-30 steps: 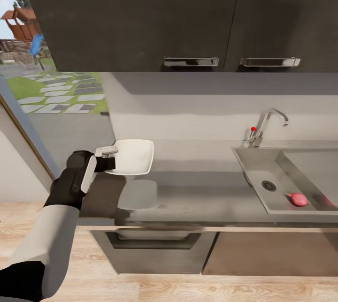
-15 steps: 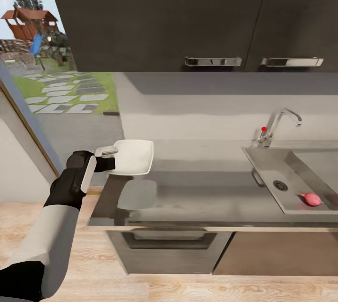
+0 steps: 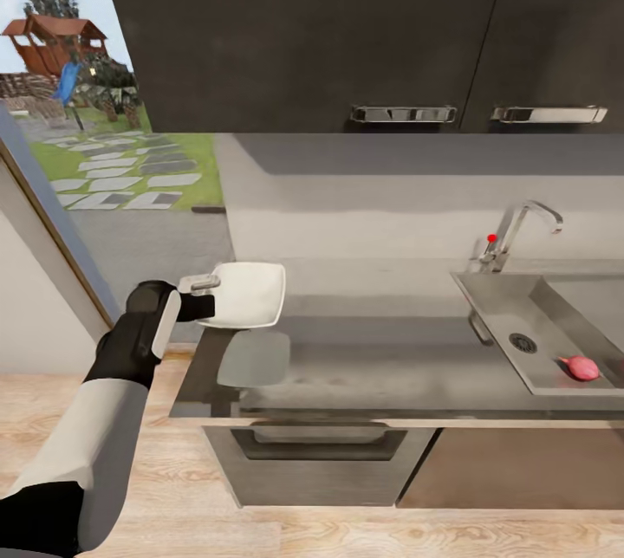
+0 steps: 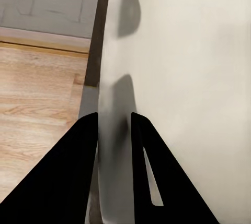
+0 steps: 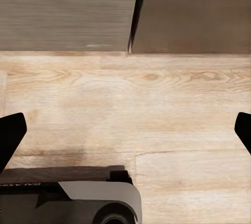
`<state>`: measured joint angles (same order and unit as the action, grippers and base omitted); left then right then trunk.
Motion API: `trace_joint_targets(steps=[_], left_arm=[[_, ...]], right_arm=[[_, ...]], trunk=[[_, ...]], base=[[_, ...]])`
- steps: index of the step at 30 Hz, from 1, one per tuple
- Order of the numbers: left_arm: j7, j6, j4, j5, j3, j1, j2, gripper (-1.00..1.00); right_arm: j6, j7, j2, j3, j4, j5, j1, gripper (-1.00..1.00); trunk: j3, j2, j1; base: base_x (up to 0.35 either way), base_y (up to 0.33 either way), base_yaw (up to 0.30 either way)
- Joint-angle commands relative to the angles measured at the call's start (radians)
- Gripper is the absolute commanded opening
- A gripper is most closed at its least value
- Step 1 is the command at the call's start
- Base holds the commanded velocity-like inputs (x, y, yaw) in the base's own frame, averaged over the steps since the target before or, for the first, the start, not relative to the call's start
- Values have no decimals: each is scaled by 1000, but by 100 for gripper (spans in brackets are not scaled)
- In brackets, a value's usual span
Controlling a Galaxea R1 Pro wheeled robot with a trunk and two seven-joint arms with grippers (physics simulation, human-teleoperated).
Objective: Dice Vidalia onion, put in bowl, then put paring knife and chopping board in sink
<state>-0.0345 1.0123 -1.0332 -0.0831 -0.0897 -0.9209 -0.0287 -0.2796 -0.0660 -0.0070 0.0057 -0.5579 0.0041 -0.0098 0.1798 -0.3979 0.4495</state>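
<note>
My left gripper (image 3: 206, 294) is shut on the rim of the white bowl (image 3: 247, 295), holding it in the air over the left end of the grey countertop (image 3: 373, 363); its shadow lies on the counter below. In the left wrist view the bowl (image 4: 183, 78) sits clamped between the two black fingers (image 4: 78, 166). The pinkish Vidalia onion (image 3: 581, 368) lies in the sink (image 3: 498, 307) at the right, near the round drain (image 3: 523, 343). My right gripper (image 5: 125, 130) is open, hanging low over the wooden floor.
Dark upper cabinets (image 3: 347, 29) with chrome handles hang over the counter. A chrome faucet (image 3: 518, 229) with a red knob stands behind the sink. A drawer (image 3: 321, 463) sits under the counter. A window at the left shows a garden.
The whole view has shifted left, so the counter and sink appear further right. The left gripper still holds the bowl in the same pose.
</note>
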Motion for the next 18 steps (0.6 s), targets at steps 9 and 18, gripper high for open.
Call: trace_joint_targets(steps=[9,18], left_arm=[[-4,3,6,-22,-1,-1,10,-100],[-4,2,12,-29,-1,-1,13,-100]], right_arm=[[-3,-3,2,0,0,-1,0,100],[-3,-3,2,1,0,-1,0,100]], trunk=[[12,-2,1],[27,-2,1]], base=[[0,0,0],[0,0,0]])
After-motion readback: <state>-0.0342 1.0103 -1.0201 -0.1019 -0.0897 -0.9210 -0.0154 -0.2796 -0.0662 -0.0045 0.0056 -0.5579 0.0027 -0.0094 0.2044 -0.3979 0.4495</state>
